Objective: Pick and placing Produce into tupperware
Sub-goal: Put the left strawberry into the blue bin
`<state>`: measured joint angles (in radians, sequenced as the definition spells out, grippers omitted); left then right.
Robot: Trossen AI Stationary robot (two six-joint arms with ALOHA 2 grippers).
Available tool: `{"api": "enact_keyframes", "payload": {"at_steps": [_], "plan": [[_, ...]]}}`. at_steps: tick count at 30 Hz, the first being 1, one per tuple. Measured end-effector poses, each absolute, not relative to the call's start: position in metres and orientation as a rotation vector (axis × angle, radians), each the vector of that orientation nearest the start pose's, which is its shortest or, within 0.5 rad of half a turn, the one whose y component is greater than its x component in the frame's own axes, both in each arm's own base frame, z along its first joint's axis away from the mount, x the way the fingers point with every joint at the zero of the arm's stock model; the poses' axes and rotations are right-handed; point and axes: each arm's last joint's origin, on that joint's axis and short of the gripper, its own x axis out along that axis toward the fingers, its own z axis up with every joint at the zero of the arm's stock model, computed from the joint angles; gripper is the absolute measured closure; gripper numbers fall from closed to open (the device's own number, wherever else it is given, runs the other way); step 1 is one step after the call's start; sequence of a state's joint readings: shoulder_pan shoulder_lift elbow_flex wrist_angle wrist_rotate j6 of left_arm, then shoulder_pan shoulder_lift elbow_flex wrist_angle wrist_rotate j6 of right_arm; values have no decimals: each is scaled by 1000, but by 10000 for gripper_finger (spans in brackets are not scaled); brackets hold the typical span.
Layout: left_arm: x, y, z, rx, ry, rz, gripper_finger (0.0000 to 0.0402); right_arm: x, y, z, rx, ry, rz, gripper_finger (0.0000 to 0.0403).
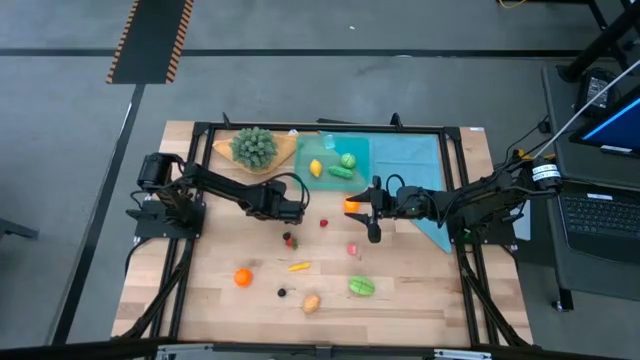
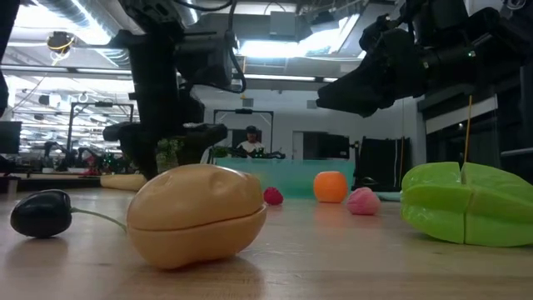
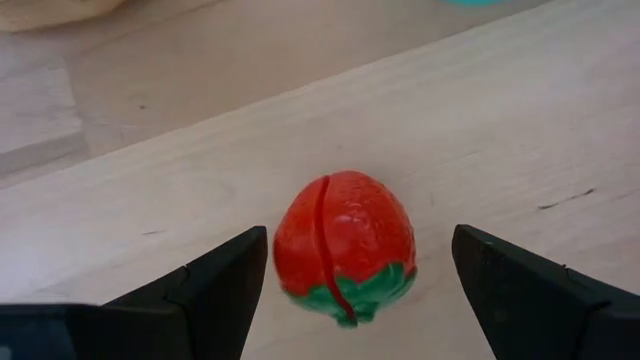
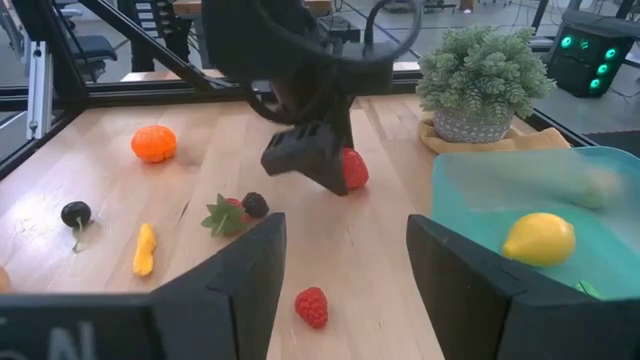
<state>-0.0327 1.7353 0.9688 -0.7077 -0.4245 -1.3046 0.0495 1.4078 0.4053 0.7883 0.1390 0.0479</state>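
The left hand (image 1: 297,211) sits low near the middle of the wooden surface (image 1: 200,290), its fingers (image 3: 215,290) spread wide apart on either side of a red strawberry (image 3: 345,247) — the berry lies on the wood between them, and neither finger touches it. In the right wrist view the same strawberry shows just behind the left hand's dark fingertips.

The right hand (image 1: 372,207) hangs by the near edge of the tupperware (image 1: 362,153), with something orange (image 1: 352,204) on the wood well below its tip; its fingers (image 4: 245,280) stand partly apart, with nothing between them.

The tupperware stands toward the far edge of the surface, partly on a teal cloth (image 1: 420,165) — inside it lie a yellow lemon (image 4: 540,238) and green pieces (image 1: 344,166). Beside it, along the far edge, is a bushy green plant (image 1: 254,146) on a tan wooden dish (image 1: 285,151).

The rest of the produce lies loose on the wood: a raspberry (image 4: 311,306), a pink piece (image 1: 352,248), a blackberry and another red strawberry side by side, a yellow strip (image 1: 298,266), an orange (image 1: 242,277), a dark berry with a stem (image 1: 282,292), a tan potato (image 1: 311,302) and a green starfruit (image 1: 360,286) toward the near edge.
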Motion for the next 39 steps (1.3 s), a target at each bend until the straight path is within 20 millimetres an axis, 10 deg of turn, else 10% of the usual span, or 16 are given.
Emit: {"api": "enact_keyframes", "payload": {"at_steps": [39], "plan": [[293,8,129,-701,936,1242,110,253,9,169,31,219,-92,192]]}}
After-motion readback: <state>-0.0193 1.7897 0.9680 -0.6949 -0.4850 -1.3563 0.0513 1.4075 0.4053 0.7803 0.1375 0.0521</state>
